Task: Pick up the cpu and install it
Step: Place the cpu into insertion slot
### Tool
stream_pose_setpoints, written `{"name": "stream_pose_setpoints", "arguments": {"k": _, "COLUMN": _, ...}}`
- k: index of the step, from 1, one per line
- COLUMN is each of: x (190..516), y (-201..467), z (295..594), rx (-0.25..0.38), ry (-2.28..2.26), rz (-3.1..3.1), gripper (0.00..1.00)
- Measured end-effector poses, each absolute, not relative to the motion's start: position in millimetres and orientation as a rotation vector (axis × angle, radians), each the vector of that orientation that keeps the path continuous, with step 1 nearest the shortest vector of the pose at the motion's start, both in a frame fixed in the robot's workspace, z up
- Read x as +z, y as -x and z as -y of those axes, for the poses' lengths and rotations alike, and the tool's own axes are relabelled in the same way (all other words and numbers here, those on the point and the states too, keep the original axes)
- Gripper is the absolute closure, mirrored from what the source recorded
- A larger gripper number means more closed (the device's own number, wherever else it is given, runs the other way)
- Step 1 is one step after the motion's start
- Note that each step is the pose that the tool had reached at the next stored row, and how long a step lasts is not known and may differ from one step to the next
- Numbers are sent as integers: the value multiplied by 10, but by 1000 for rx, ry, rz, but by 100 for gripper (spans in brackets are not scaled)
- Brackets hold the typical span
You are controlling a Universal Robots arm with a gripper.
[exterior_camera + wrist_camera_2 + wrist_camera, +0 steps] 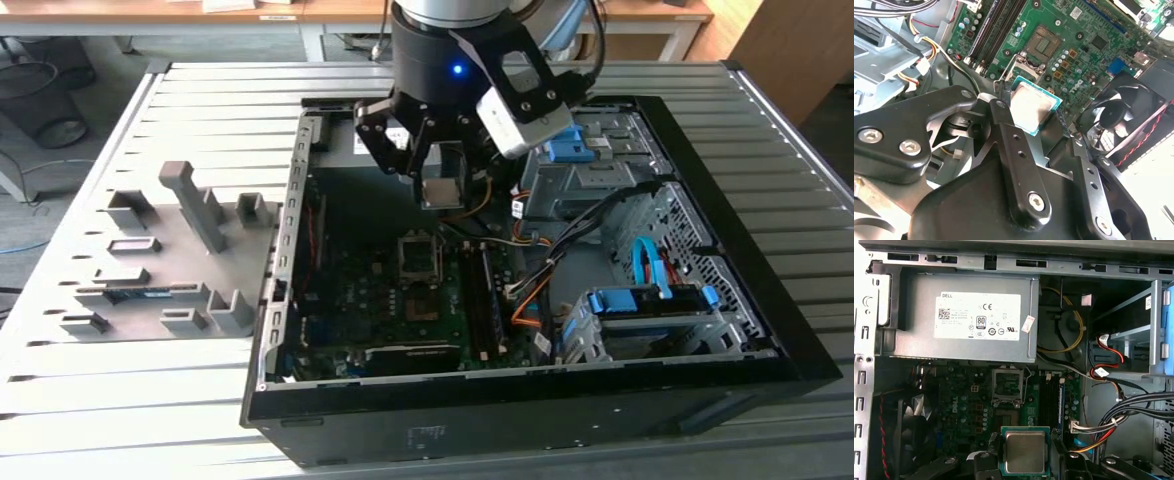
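Gripping the cpu [445, 194] by two opposite edges, the gripper [443, 186] hangs over the open computer case [534, 405], which lies on its side on the slatted metal table [134, 400]. The chip is held flat with its silver top upward, clear above the motherboard [380, 300] and touching nothing but the black fingers [1006, 130] clamped on either side. In both wrist views its green rim shows around the dull metal lid. The empty cpu socket [1006, 385] lies uncovered on the board below. In the exterior view the chip hovers near the socket, on the side toward the power-supply box [964, 322]. A black fan [1124, 117] sits just beside the board. Grey fixture blocks [174, 250] stand on the table at the exterior view's left, well apart from the chip
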State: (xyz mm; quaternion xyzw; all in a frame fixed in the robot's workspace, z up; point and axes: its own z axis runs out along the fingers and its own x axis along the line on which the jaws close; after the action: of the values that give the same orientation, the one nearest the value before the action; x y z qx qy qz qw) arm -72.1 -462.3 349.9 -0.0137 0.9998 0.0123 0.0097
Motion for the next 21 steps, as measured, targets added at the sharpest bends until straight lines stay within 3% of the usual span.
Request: {"name": "stream_pose_setpoints", "arguments": {"k": 21, "x": 3424, "y": 715, "z": 4623, "rx": 38, "ry": 43, "rz": -3122, "gripper": 53}}
